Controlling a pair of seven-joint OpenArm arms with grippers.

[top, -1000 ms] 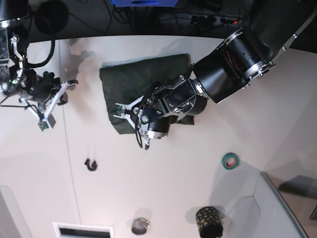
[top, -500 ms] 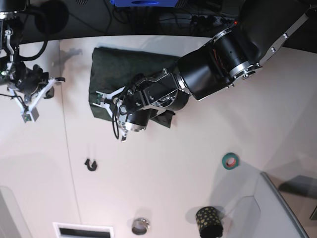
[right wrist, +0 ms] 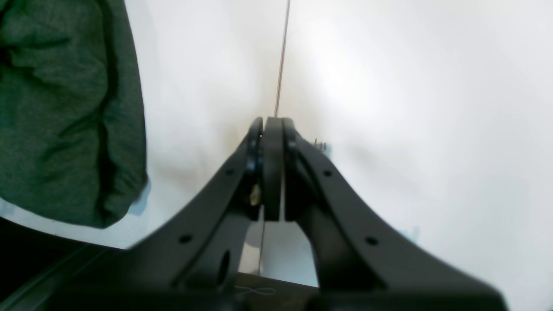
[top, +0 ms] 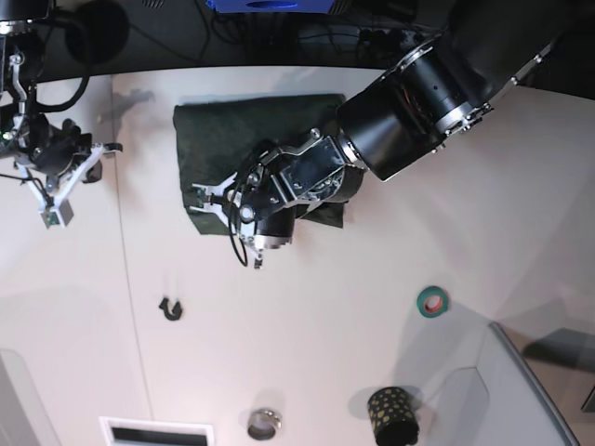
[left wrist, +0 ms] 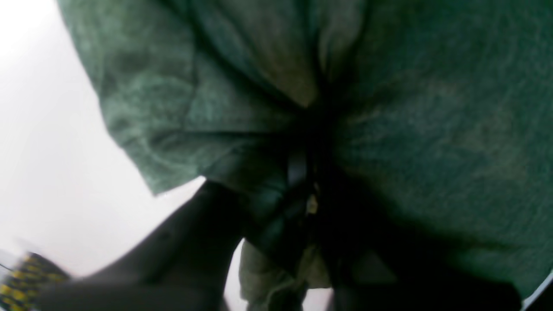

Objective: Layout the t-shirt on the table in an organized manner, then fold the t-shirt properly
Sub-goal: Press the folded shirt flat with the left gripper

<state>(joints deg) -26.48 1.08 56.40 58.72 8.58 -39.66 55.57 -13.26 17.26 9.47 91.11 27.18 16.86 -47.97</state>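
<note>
The dark green t-shirt (top: 246, 139) lies as a folded rectangle on the white table (top: 307, 316), near its far edge. My left gripper (top: 212, 198) is at the middle of the shirt's near edge, shut on a pinch of cloth. In the left wrist view the t-shirt (left wrist: 410, 108) bunches into folds where the dark fingers (left wrist: 194, 242) of the left gripper (left wrist: 302, 181) close on it. My right gripper (top: 74, 175) hovers left of the shirt, apart from it. In the right wrist view the right gripper (right wrist: 272, 129) is shut and empty, with the t-shirt (right wrist: 65, 108) at the left.
A thin dark seam (top: 130, 279) runs down the table. Near the front lie a black hook (top: 170, 308), a metal ring (top: 264, 424), a black cup with yellow dots (top: 392, 415) and a green tape roll (top: 431, 301). A grey bin (top: 535, 390) fills the front right corner.
My left gripper has pulled the t-shirt to the left across the table, then eased slightly back. The right gripper moved toward the far left and has since held still.
</note>
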